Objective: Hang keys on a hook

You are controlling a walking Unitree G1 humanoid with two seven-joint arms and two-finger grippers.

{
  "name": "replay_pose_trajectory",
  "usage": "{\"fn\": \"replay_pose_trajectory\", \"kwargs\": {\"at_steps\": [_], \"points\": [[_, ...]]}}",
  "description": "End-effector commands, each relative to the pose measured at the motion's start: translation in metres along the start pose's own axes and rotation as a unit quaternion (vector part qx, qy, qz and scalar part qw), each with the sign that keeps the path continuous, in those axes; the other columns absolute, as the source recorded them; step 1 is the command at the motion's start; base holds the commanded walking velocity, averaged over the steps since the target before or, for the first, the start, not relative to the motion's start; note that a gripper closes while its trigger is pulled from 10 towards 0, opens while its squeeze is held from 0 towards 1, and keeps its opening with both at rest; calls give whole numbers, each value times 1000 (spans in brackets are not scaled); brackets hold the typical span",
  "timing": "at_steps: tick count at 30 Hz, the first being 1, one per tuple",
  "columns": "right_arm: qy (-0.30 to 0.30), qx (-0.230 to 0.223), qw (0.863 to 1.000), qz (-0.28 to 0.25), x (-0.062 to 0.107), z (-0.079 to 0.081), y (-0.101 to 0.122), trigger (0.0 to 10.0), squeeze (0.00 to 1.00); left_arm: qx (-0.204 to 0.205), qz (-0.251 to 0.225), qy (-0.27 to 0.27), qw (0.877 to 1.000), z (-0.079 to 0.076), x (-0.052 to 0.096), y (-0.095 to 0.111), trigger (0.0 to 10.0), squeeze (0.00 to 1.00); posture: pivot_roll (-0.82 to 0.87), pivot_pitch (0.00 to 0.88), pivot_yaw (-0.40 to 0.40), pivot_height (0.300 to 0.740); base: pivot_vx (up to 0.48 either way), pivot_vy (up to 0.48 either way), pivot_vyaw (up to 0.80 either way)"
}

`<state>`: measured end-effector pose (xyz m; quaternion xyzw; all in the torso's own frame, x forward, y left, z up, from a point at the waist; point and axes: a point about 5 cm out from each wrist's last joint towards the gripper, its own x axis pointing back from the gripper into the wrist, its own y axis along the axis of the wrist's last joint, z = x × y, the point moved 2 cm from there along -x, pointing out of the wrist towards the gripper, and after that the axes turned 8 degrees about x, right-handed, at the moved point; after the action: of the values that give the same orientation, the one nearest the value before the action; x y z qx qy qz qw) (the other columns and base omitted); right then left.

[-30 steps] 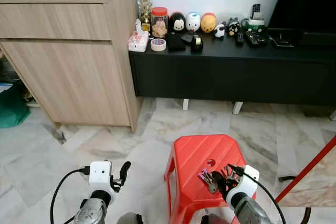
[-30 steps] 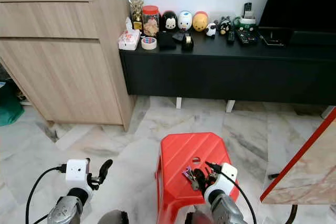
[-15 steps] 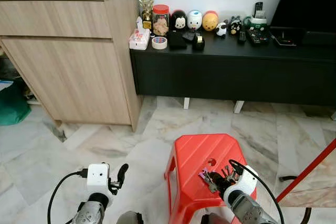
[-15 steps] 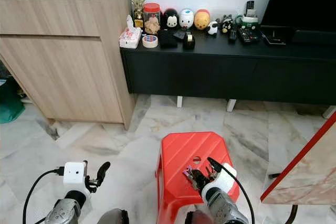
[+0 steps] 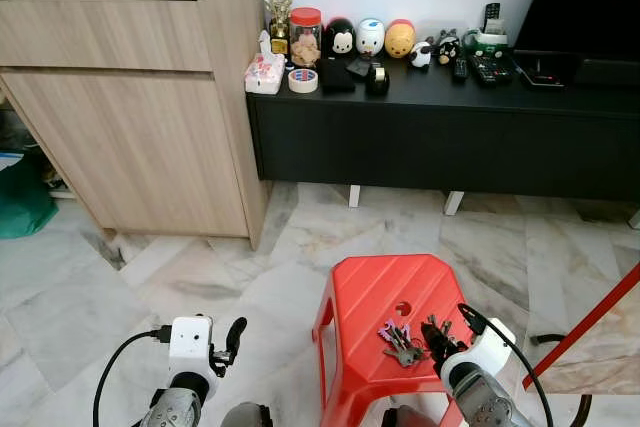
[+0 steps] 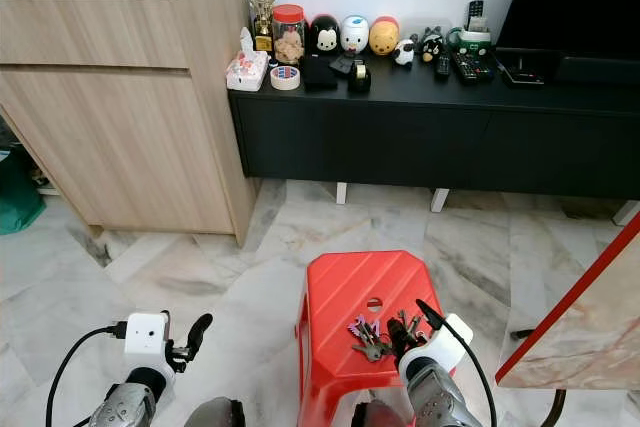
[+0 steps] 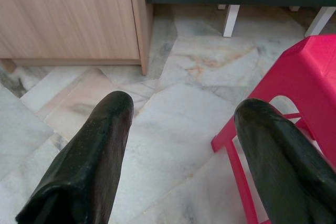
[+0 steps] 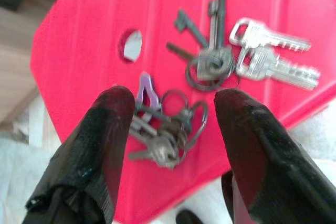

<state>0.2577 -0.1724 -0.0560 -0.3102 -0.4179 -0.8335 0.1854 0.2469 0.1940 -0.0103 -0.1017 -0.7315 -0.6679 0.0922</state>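
Red stool (image 5: 375, 292) bears two key bunches (image 8: 163, 127) under spread right claw (image 8: 173, 124).

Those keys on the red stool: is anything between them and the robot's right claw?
Nothing visible. The right gripper is open just above the red stool, its fingers either side of the nearer bunch of keys. A second bunch lies beside it, not in between.

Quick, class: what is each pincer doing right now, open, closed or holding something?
Left pincer: open, holding nothing, above the marble floor.
Right pincer: open, holding nothing, over the metal key bunches on the red plastic stool.
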Motion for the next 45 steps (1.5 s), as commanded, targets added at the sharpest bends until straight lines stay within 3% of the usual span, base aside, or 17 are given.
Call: {"fn": "replay_pose_trajectory", "kwargs": {"at_steps": [1, 17, 33, 44, 45], "points": [[-3, 9, 1000, 16, 0, -1, -6, 10000, 0, -4, 2, 1, 1000, 1, -1, 0, 10000, 0, 32, 9, -47, 636, 0, 0, 0], [-13, -7, 1000, 23, -6, 5, -6, 10000, 0, -11, 0, 6, 1000, 6, 1, 0, 10000, 0, 41, 32, -36, 636, 0, 0, 0], [-38, -23, 999, 24, -7, -4, -6, 10000, 0, -15, 3, 1, 1000, 3, 1, -1, 10000, 0, 48, 61, -33, 636, 0, 0, 0], [-33, -19, 999, 21, -8, 1, -4, 9922, 0, -19, 5, -1, 1000, 2, 2, -2, 10000, 0, 50, 63, -31, 636, 0, 0, 0], [-32, -21, 999, 21, -8, 1, -4, 3255, 0, -20, 5, -2, 1000, 2, 2, -3, 10000, 0, 53, 61, -31, 636, 0, 0, 0]]}}
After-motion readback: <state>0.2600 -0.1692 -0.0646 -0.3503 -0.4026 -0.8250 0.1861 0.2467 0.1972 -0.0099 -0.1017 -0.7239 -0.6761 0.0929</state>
